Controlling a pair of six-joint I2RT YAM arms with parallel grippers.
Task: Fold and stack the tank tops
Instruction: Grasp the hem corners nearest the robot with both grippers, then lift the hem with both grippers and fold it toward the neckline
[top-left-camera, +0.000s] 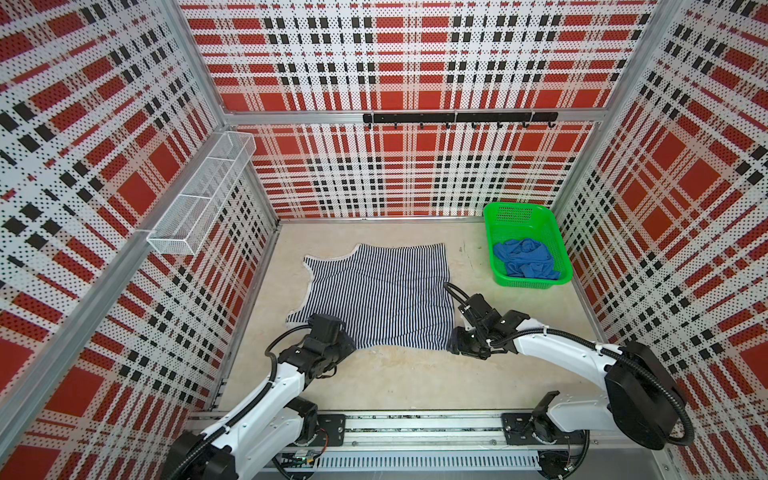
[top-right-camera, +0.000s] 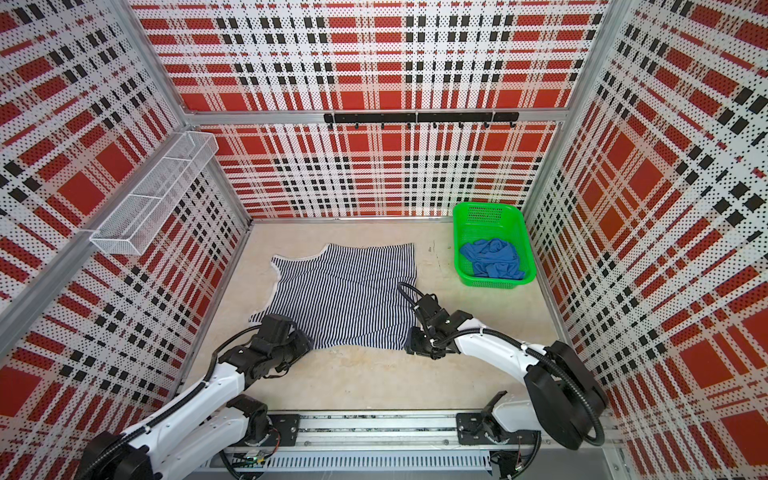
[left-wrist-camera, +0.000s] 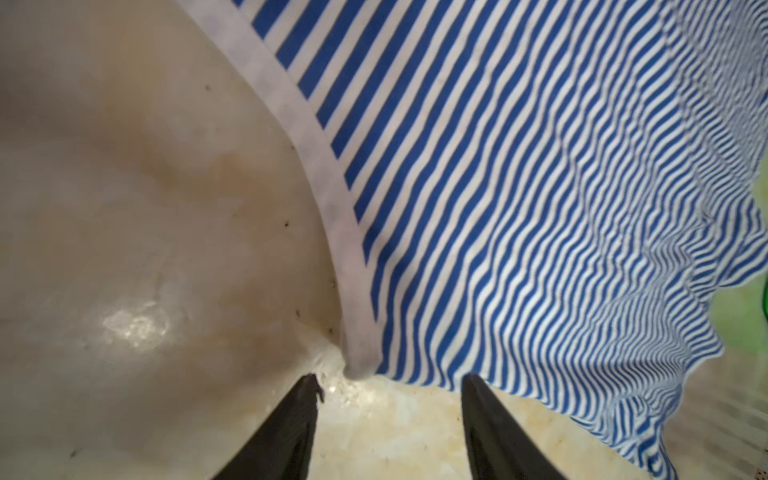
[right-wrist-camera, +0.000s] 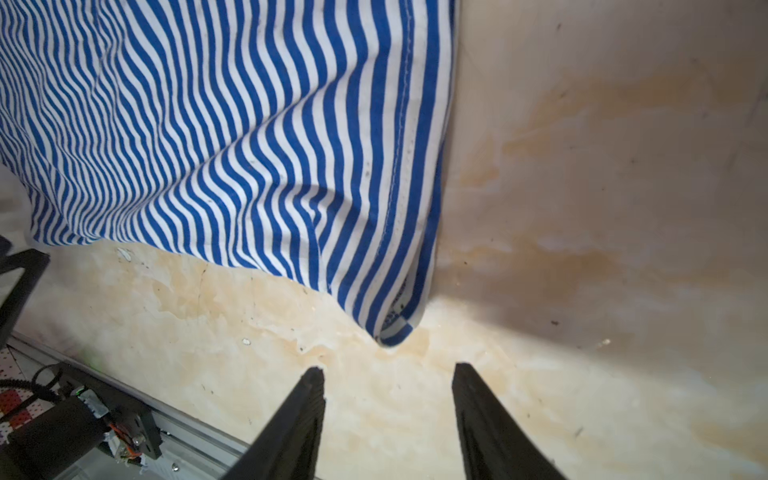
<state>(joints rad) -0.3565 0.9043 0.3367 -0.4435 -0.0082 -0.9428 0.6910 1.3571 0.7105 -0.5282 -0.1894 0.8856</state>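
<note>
Beige tabletop, striped tank top flat (white-trimmed), left hand and right hand apart

Basket, green plastic mesh, rectangular: stood at the table's far right corner, near the back and right walls.
Table: beige, mottled with yellowish stains.
Wall panels: perforated, printed in red, black and white plaid, on three sides, set in aluminium framing.
Wire shelf, white, three compartments: hung on the left wall.
Hook rail, black, several hooks: fixed to the back wall's crossbar.
Slotted cable duct: ran along the front edge.
</note>
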